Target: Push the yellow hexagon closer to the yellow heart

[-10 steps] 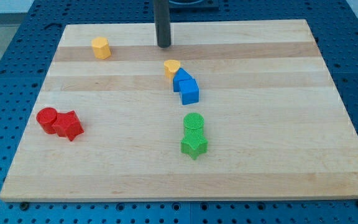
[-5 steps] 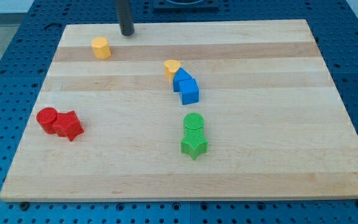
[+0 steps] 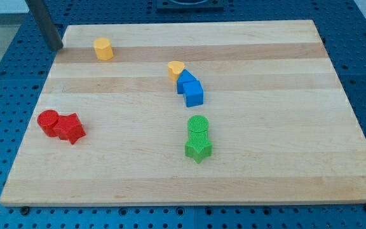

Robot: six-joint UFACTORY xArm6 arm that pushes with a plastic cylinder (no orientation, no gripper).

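The yellow hexagon (image 3: 103,49) stands near the board's top left. The yellow heart (image 3: 175,69) sits right of it, near the middle top, touching a blue block (image 3: 185,81). My tip (image 3: 56,48) is at the board's left edge, left of the yellow hexagon and apart from it, at about the same height in the view.
A second blue block (image 3: 194,94) sits just below the first. A green cylinder (image 3: 198,126) and a green star (image 3: 198,149) stand together at centre. A red cylinder (image 3: 48,121) and a red star (image 3: 70,129) sit at the left. The wooden board (image 3: 265,159) lies on a blue perforated table.
My tip has moved left along the board's top, from above the heart past the yellow hexagon to the left edge. No block has moved.
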